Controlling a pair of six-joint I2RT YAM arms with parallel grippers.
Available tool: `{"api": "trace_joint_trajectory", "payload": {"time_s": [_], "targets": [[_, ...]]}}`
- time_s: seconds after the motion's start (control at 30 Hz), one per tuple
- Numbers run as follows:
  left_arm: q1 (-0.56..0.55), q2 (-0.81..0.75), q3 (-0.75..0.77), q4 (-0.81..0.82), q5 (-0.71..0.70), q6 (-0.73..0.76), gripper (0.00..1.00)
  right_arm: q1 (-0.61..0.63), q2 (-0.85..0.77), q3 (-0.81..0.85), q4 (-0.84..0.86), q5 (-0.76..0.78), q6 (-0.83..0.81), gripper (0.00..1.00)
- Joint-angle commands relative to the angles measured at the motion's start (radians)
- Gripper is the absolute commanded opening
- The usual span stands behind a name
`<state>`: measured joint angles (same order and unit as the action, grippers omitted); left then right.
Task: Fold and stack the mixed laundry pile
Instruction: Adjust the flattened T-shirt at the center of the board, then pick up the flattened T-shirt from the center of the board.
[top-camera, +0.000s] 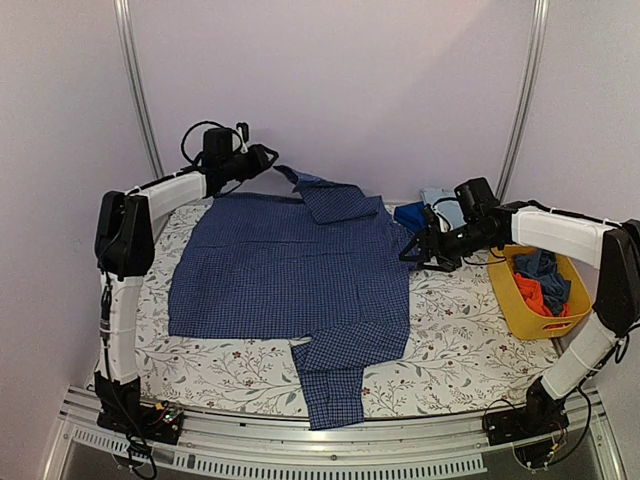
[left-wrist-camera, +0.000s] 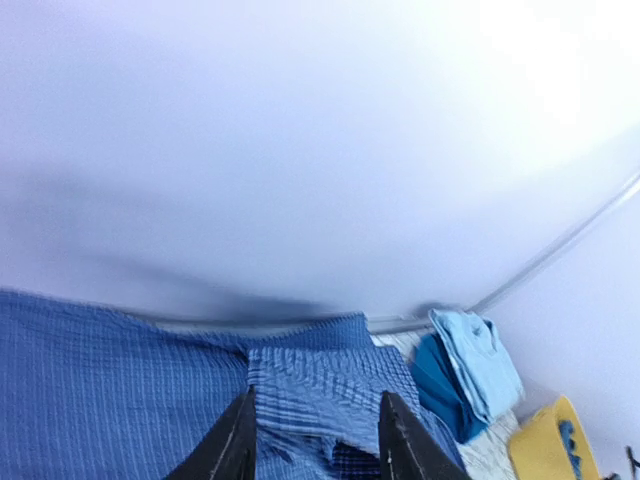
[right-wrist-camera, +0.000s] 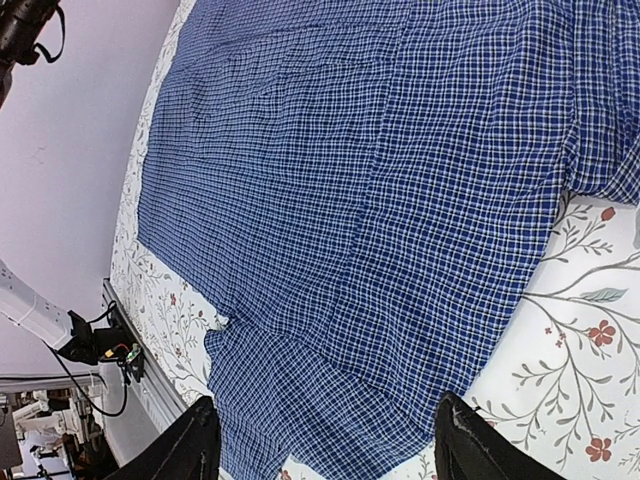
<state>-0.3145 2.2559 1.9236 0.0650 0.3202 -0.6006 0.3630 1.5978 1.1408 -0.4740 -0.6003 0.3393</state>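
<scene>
The blue check shirt (top-camera: 290, 270) lies spread flat on the floral table (top-camera: 450, 330), with one sleeve trailing off the near edge. Above the shirt's far left corner my left gripper (top-camera: 262, 158) hovers on a bent arm, jaws partly open and holding nothing. My right gripper (top-camera: 412, 250) hovers at the shirt's right edge, jaws wide and empty. Right of the shirt, a yellow basket (top-camera: 520, 310) half hides dark and orange cloth (top-camera: 542, 288).

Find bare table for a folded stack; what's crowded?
Free: flowered table cover between the blue checked shirt and the yellow plastic basket, plus the near-left strip by the shirt's hem. Crowded: far right, folded blue clothes beside the right gripper.
</scene>
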Motion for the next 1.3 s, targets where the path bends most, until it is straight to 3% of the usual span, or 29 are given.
{"api": "trace_joint_trajectory", "payload": {"time_s": [0.0, 0.07, 0.17, 0.4, 0.5, 0.6, 0.73, 0.93, 1.07, 1.27], "targets": [[0.064, 0.149, 0.209, -0.162, -0.126, -0.041, 0.57, -0.007, -0.017, 0.051, -0.04, 0.01, -0.02, 0.72], [0.059, 0.116, 0.19, -0.196, -0.097, 0.023, 0.68, -0.006, -0.02, 0.053, -0.044, -0.011, -0.027, 0.72], [0.003, -0.063, -0.031, -0.195, -0.061, 0.211, 0.78, -0.006, -0.04, 0.032, -0.033, -0.047, -0.032, 0.72], [-0.216, -0.725, -0.848, -0.134, 0.113, 0.587, 0.75, -0.006, -0.074, -0.022, -0.016, -0.07, -0.045, 0.72], [-0.343, -0.949, -1.037, -0.225, 0.156, 0.614, 0.74, -0.006, -0.058, -0.021, 0.007, -0.086, -0.04, 0.72], [-0.529, -1.074, -1.165, -0.264, 0.115, 0.605, 0.74, -0.006, -0.035, -0.01, 0.026, -0.104, -0.036, 0.72], [-0.698, -1.04, -1.214, -0.263, 0.107, 0.596, 0.72, -0.006, 0.003, 0.008, 0.037, -0.129, -0.036, 0.72], [-0.854, -0.784, -1.116, -0.277, 0.109, 0.706, 0.66, -0.007, 0.03, 0.02, 0.033, -0.15, -0.043, 0.71], [-0.864, -0.66, -1.089, -0.222, 0.054, 0.695, 0.56, -0.007, 0.019, 0.013, 0.006, -0.141, -0.057, 0.71], [-0.828, -0.64, -1.073, -0.135, -0.019, 0.643, 0.57, -0.006, -0.052, -0.095, 0.003, -0.143, -0.013, 0.71]]}}
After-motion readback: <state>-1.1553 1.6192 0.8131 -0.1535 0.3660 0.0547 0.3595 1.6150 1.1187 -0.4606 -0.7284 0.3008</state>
